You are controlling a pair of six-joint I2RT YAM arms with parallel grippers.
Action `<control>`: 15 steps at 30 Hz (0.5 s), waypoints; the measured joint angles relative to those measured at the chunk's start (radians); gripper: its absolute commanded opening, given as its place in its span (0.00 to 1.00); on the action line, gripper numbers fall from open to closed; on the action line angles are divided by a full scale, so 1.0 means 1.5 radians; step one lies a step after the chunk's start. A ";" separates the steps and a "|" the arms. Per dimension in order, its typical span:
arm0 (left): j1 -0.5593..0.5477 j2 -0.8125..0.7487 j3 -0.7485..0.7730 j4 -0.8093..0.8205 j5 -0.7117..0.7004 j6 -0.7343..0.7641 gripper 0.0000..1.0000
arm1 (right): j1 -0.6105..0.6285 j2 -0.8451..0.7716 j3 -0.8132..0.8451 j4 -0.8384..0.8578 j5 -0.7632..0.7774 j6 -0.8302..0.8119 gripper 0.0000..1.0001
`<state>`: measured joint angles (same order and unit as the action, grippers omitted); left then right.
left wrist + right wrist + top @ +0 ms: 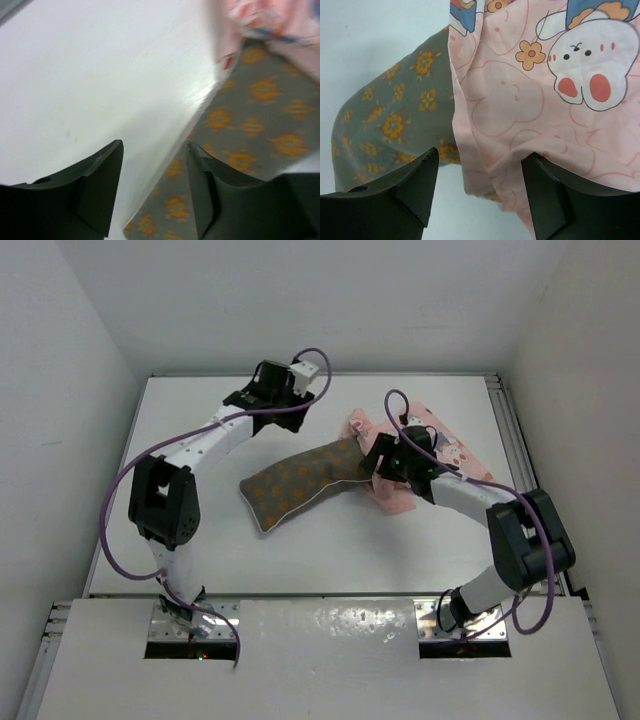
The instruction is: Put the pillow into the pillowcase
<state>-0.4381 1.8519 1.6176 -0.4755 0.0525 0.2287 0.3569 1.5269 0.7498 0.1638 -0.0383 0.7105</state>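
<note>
While the pillow (300, 485) lies slantwise on the counter (330, 550), its right end covered by the edge of the pink pillowcase (455, 455), the left fingers (95, 185) hang apart over the pillow's border, holding nothing. The right fingers (405, 185) stand apart above the pillowcase's edge.

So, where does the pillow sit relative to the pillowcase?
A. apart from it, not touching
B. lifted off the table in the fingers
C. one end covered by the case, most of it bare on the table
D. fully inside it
C: in the top view the pillow has only its right end under the pink pillowcase, and the rest lies uncovered on the table.
</note>
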 measured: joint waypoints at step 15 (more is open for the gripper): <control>-0.019 0.081 -0.170 0.005 -0.019 0.027 0.36 | 0.022 0.249 0.271 -0.086 -0.018 0.032 0.21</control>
<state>-0.4660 1.9732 1.3632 -0.4686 0.0246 0.2695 0.3901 1.8999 1.1568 0.0353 -0.0654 0.7582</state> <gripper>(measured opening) 0.365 0.227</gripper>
